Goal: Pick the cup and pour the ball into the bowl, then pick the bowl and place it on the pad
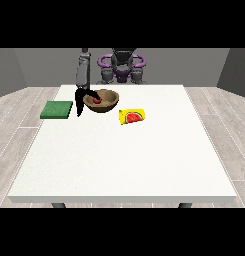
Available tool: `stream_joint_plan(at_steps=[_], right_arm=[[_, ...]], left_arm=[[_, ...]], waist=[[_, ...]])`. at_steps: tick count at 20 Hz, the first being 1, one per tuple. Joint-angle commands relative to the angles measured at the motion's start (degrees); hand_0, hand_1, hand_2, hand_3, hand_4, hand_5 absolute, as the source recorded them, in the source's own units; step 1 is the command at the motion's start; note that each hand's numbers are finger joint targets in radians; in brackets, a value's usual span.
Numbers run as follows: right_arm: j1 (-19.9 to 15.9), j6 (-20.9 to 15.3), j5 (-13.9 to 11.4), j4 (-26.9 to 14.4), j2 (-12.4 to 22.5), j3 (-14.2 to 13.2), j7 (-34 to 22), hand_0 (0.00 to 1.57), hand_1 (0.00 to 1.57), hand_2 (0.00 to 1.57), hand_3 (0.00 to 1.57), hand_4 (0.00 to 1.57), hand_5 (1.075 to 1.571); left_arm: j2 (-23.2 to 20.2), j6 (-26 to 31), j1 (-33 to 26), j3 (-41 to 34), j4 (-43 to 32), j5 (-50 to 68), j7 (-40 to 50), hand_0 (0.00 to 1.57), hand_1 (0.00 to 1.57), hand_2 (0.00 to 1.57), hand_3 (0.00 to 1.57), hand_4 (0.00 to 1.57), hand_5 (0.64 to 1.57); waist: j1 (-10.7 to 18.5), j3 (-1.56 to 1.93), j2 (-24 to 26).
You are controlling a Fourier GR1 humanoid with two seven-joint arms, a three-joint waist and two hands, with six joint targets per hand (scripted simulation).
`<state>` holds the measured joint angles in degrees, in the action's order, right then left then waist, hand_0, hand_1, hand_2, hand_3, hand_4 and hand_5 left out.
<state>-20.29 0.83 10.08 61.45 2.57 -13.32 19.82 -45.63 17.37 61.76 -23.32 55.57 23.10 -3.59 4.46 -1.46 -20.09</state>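
We see the hand (81, 102) at the view's left touching the bowl (105, 100), between it and the green pad (57, 110). The strip of table (144, 165) between bowl and pad is bare but for that hand. The cup (132, 116) lies on its side near the bowl's other flank. The table's near half is open.
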Motion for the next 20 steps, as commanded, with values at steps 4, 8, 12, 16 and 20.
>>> stream_joint_plan(at_steps=[4,8,12,16,20], right_arm=[[-2.4,-5.2,0.5,-7.7,-1.2,-0.9,-5.1,0.0,0.0,0.0,0.0,0.49,1.553],[2.3,-11.3,-6.3,-4.6,-0.9,2.7,-6.8,1.57,1.57,1.57,1.57,1.17,1.405],[3.6,-14.2,-13.0,-1.6,3.7,5.8,-11.6,1.57,1.57,1.57,1.57,1.17,1.457],[1.1,-13.6,-15.0,6.2,7.1,8.4,-26.2,1.57,1.57,1.57,1.57,1.23,1.472],[-6.3,-11.2,-16.3,11.6,12.6,9.2,-40.2,1.57,1.57,1.57,1.57,1.26,1.47]], left_arm=[[0.1,-1.1,1.4,0.6,2.3,0.0,0.6,0.0,0.0,0.0,0.0,0.0,1.533],[-2.1,1.8,0.9,-1.2,-1.3,1.6,0.9,0.0,0.0,0.0,0.0,0.0,1.544],[-1.9,1.1,-0.3,-1.4,-3.3,1.0,0.5,0.0,0.0,0.0,0.0,0.0,1.547],[-3.2,3.2,-3.6,-2.5,-8.4,0.6,-1.4,0.0,0.0,0.0,0.0,0.0,1.548],[-3.3,2.7,-4.9,-2.8,-12.2,-0.4,-2.9,0.0,0.0,0.0,0.0,0.0,1.546]], waist=[[2.7,1.53,-2.6],[2.8,1.35,-1.7],[0.9,1.32,0.8],[-1.2,1.28,6.2],[-4.3,1.32,8.5]])
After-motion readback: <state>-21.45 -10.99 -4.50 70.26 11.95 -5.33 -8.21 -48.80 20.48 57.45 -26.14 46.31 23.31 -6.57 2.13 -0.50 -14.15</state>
